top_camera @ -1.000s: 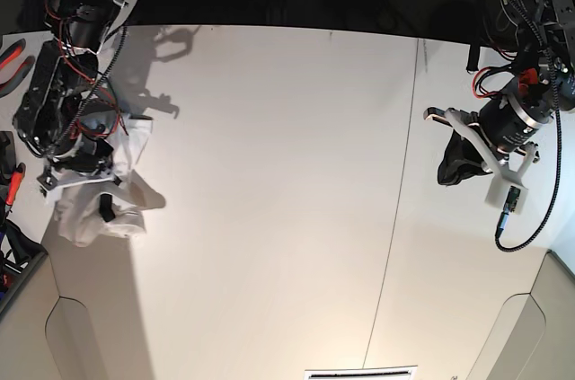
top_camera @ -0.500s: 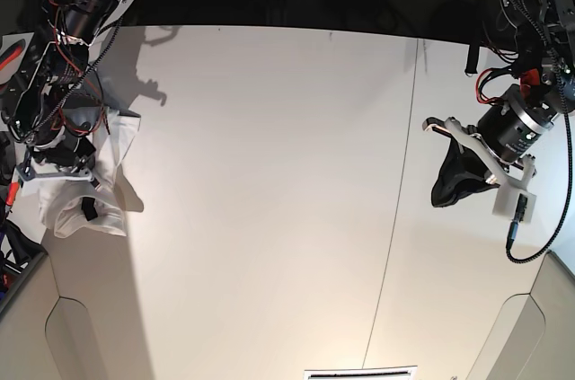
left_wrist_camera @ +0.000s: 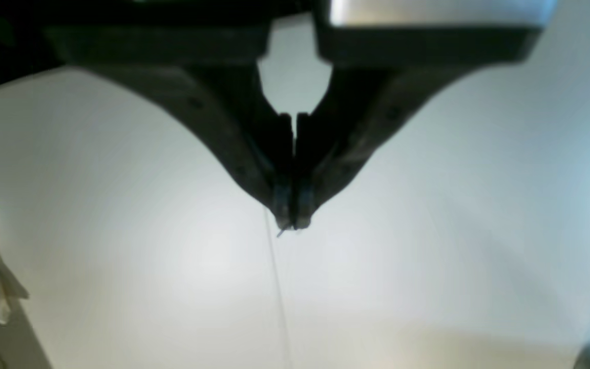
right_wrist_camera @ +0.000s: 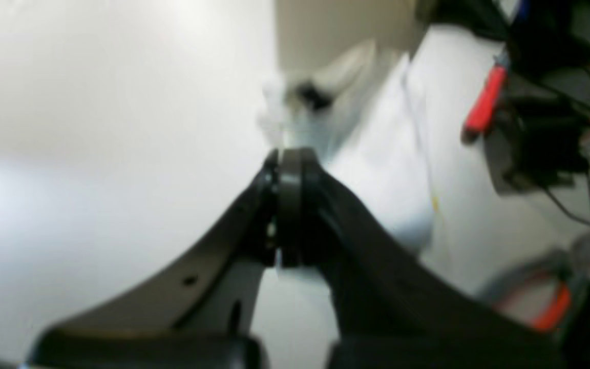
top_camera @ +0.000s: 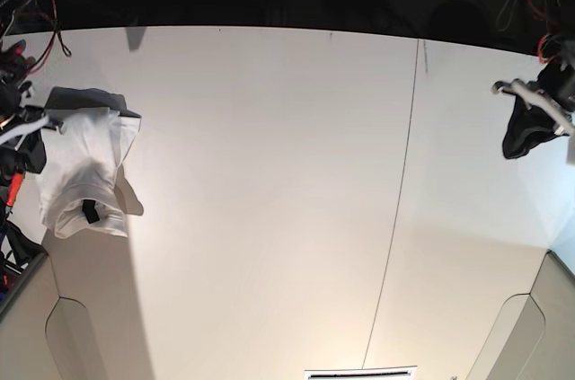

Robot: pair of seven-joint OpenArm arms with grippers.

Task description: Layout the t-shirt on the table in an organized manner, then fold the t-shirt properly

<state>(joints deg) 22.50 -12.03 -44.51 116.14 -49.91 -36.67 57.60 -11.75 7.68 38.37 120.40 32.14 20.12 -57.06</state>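
At the far right edge of the base view, left gripper (top_camera: pixel 519 92) hangs over the table (top_camera: pixel 269 173), mostly out of frame. Left wrist view: left gripper's (left_wrist_camera: pixel 290 218) dark fingers pressed together tip to tip, nothing between them; thin dark seam line (left_wrist_camera: pixel 277 287) of the table runs away beneath the tips. Dark fingers of the gripper above the tabletop in the base view.

Right gripper (right_wrist_camera: pixel 287 205) in its wrist view: fingers closed flat against each other, nothing clamped that can be made out; picture blurred. Beyond the tips, the t-shirt (right_wrist_camera: pixel 377 169) lies as a white heap, apart from the fingers. In the base view only a sliver of the right arm (top_camera: pixel 13 137) shows at the left edge.

T-shirt (top_camera: pixel 85 173) bunched in a folded white mound at the table's left edge, a small black tag (top_camera: pixel 90 211) showing near its lower end; print not visible. Red-handled tools (right_wrist_camera: pixel 484 102) and cables off the table beside it
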